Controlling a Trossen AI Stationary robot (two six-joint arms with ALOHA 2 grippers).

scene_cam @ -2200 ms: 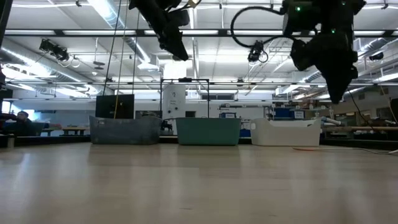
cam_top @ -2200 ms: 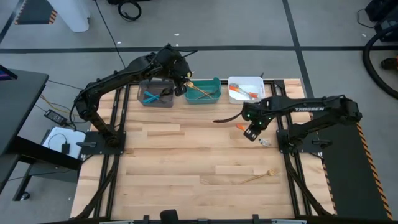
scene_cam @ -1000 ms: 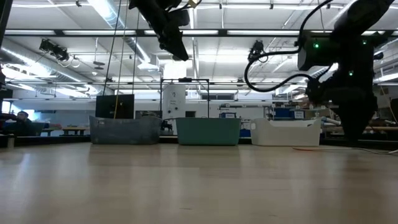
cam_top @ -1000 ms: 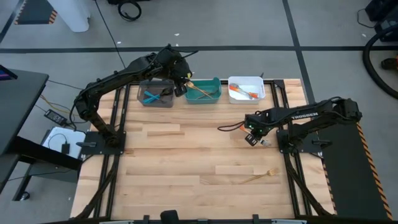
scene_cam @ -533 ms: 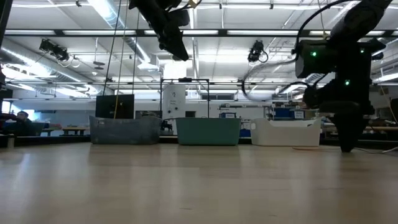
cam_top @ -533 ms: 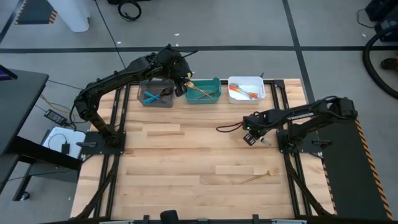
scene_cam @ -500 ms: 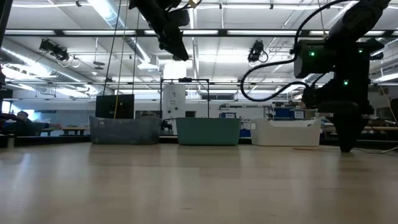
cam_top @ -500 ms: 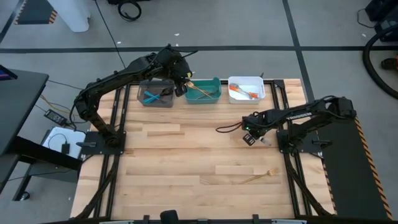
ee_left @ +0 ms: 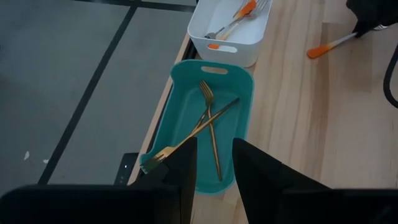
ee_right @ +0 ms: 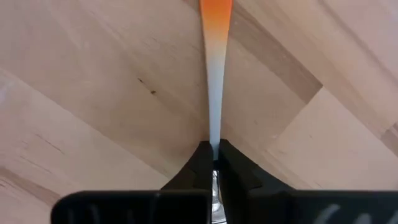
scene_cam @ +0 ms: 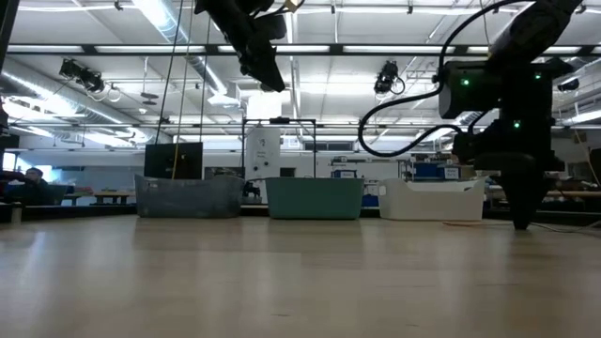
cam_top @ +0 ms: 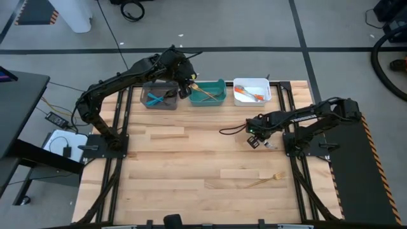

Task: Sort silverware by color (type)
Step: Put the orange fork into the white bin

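Note:
My right gripper [cam_top: 254,141] is down at the table top near the right side and shut on an orange-handled utensil [ee_right: 216,37]. That utensil lies flat on the wood, orange handle [ee_left: 328,45] pointing away from the fingers. My left gripper [ee_left: 214,168] hangs open and empty above the teal bin [cam_top: 219,99]. Gold forks [ee_left: 210,118] lie crossed in that bin. Blue utensils [cam_top: 157,97] lie in the grey bin and orange ones [cam_top: 248,94] in the white bin. One gold fork [cam_top: 264,181] lies loose on the table's near right part. My right gripper pinches the utensil's silver shaft [ee_right: 215,134], just below the orange handle, between its two fingertips [ee_right: 200,163]. The fingers come from above, pointing down, one on each side of the shaft. The utensil lies flat on the table.
Three bins stand in a row at the far edge: grey [cam_top: 147,102], teal, and white [cam_top: 252,82]. The wide middle and left of the wooden table [cam_top: 172,165] hold nothing. In the low view, my right gripper [scene_cam: 521,221] reaches the table in front of the white bin [scene_cam: 432,200].
My right gripper has come down the last bit to the table top and shifted slightly toward the table's left edge. The left arm has kept still above the teal bin.

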